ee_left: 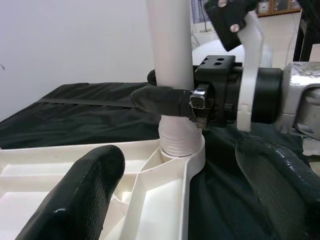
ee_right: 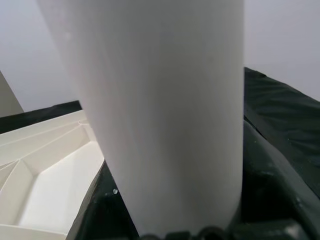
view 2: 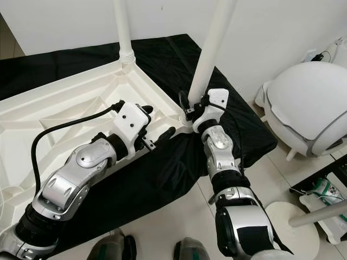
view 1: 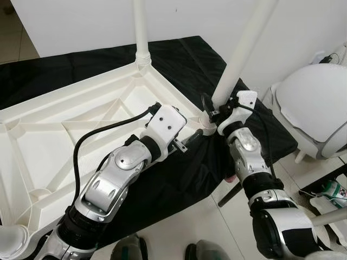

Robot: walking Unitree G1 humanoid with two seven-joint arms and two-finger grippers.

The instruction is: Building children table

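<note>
Meanwhile, right tool (view 1: 211,112) clamps table leg (view 1: 243,49); left tool (view 1: 191,136) gapes.

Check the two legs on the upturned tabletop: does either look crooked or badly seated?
Yes. The near leg, gripped by the right gripper, stands about upright, while the far leg stands straight in its corner of the tabletop. It looks not fully seated. The left gripper is open beside it.
</note>
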